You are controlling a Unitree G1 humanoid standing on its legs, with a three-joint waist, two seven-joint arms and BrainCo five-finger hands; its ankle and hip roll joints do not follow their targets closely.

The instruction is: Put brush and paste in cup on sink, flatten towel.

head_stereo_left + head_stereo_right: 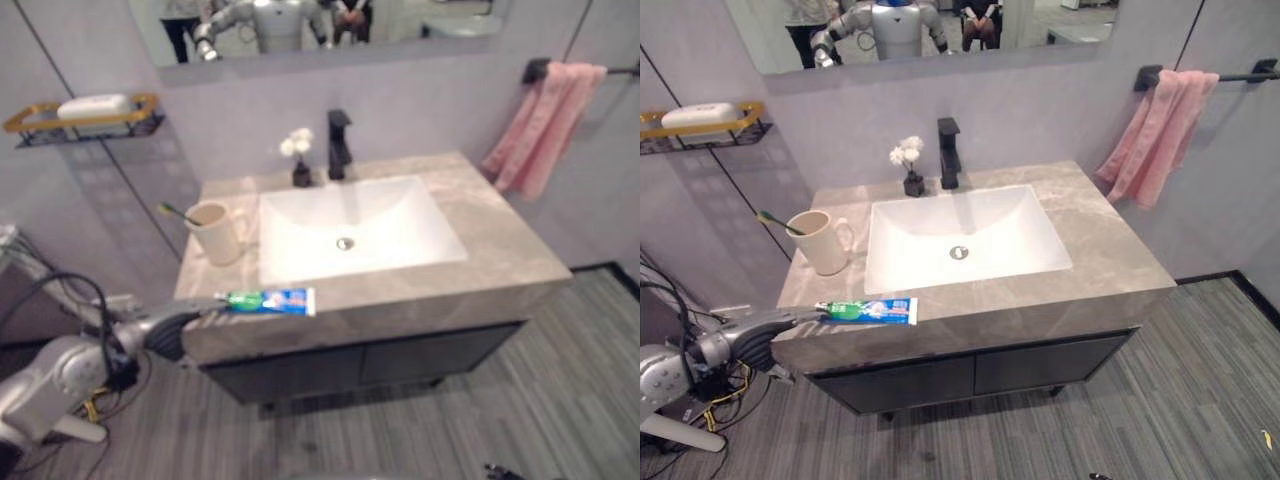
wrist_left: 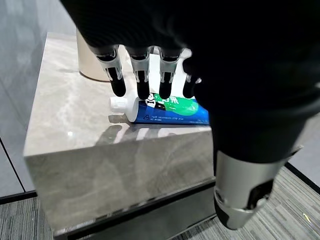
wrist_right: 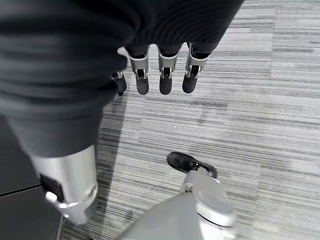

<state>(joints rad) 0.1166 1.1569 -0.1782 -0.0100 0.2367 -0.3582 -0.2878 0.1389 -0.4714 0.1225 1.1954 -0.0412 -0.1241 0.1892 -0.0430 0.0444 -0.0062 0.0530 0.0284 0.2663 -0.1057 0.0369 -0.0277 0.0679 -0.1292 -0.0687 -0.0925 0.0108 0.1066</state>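
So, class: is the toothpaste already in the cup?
No, the toothpaste lies flat on the counter's front edge, apart from the cup.

Toothbrush [image 1: 773, 220] — bristle end sticking up out of the cup [image 1: 824, 243].

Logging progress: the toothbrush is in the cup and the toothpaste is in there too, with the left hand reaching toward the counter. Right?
Not quite. The toothbrush is in the cup, but the toothpaste lies on the counter's front edge, as the right eye view shows. The left hand reaches toward it.
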